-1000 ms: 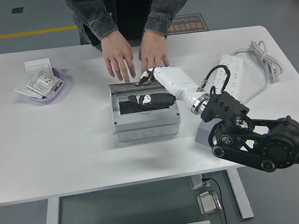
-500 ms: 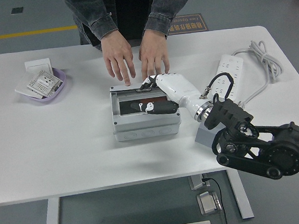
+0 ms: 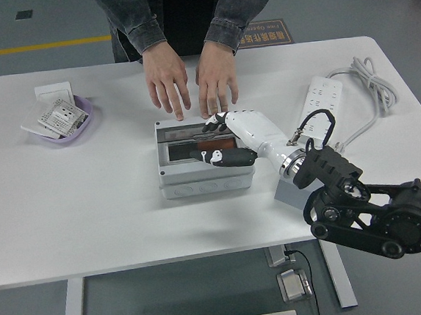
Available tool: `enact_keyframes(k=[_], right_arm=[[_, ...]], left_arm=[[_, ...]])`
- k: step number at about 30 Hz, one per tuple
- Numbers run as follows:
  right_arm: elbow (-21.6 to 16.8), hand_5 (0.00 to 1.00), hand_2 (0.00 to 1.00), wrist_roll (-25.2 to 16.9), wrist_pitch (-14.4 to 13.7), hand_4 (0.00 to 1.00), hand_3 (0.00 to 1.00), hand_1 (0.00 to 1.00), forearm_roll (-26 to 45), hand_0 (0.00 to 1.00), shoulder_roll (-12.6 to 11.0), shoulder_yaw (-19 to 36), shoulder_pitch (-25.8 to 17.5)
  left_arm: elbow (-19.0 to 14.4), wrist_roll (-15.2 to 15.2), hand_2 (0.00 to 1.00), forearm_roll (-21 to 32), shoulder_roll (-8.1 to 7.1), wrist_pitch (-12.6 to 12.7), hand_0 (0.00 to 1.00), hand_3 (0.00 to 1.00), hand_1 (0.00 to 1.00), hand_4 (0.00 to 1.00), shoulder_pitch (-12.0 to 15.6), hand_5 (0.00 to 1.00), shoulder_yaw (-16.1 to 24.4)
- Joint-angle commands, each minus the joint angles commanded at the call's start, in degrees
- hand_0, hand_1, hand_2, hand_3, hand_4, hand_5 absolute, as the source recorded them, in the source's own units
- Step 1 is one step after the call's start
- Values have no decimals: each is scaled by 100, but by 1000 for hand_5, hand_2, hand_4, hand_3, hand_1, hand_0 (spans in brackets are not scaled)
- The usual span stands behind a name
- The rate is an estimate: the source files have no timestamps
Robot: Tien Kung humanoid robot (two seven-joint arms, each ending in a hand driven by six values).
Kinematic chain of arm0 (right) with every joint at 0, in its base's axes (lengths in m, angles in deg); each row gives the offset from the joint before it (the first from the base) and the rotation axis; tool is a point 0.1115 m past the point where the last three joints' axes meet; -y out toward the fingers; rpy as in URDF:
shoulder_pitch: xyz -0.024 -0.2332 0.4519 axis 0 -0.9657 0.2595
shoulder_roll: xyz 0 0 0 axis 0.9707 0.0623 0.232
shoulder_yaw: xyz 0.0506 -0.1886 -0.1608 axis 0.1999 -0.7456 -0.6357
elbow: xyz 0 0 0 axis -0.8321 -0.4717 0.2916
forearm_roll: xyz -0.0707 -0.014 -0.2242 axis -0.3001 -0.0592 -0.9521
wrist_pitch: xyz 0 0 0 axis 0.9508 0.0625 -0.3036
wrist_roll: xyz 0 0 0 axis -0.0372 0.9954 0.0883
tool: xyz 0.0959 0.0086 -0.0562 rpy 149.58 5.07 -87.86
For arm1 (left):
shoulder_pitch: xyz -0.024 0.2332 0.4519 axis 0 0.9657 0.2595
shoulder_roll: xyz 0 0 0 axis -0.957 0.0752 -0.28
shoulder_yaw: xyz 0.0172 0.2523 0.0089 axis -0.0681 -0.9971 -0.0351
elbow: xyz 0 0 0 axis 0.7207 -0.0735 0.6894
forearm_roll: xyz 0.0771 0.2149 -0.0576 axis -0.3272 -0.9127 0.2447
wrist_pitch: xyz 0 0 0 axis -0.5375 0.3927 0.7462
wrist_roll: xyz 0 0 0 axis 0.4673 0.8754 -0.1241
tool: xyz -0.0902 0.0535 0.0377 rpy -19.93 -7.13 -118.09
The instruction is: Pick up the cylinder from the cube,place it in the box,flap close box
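White table [image 3: 126, 209]; pale grey box [image 3: 206, 178] with dark inside; white right hand [image 3: 236, 134] — black fingertips, black arm [image 3: 378, 216]; lilac bowl [image 3: 81, 117]; white power strip [image 3: 322, 103]; dark grey denim sleeves [image 3: 144, 30].

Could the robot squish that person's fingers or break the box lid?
Maybe. The person's hands rest on the table right behind the box, close to the robot's right hand, so a push too far back could bump their fingers. The robot's fingers lie across the dark lid, so pressing unevenly could leave it crooked. The box also sits loose on the table, so it might slide.
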Motion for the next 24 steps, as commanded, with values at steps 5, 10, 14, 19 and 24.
enact_keyframes(k=[5,10,14,19,24], right_arm=[[-56,839,702,2,-11,929,686,659,11,616,-58,50,-59],[-131,833,699,-27,-59,922,678,660,96,616,-133,43,-182],[-125,829,698,-70,-93,913,676,656,189,622,-148,15,-255],[-156,831,700,-77,-108,911,674,657,176,623,-166,130,-289],[-228,839,704,-22,-60,908,673,662,36,628,-299,581,-454]], left_arm=[[-6,4,565,22,5,-9,655,575,640,463,16,2,-36],[-18,52,565,188,12,17,655,575,640,463,9,2,-190],[-22,73,559,254,17,28,652,571,628,434,3,2,-252],[-19,80,558,228,8,30,651,570,625,428,8,2,-244],[-17,69,552,186,2,17,650,567,619,412,5,2,-205]])
